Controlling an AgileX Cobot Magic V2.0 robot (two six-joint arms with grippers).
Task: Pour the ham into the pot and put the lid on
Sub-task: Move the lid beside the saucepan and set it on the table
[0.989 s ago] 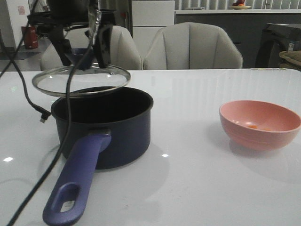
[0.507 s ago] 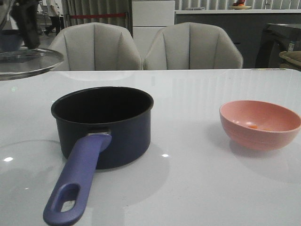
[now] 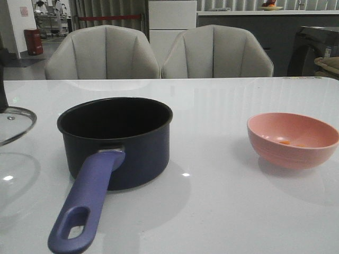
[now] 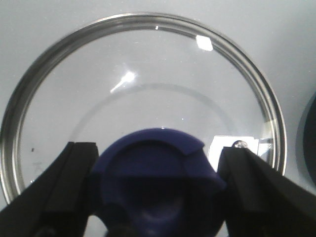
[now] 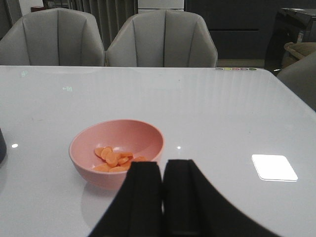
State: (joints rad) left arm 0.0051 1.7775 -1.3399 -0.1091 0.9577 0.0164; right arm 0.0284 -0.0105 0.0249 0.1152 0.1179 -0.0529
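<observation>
Left gripper: fingers spread wide, one on each side of the blue-purple knob of the lid, clamped on it. In the front view the lid shows only partly at the left frame edge, held tilted just above the tabletop, well apart from the pot.

Right gripper: fingers pressed together, nothing between them. It sits well back from the pink bowl, not touching it.

No legible writing or brand marks are visible on any item.

Ham: orange slices lying inside the bowl, on the tabletop to the right of the pot. The pot stands uncovered, interior black, its handle pointing toward the camera.
</observation>
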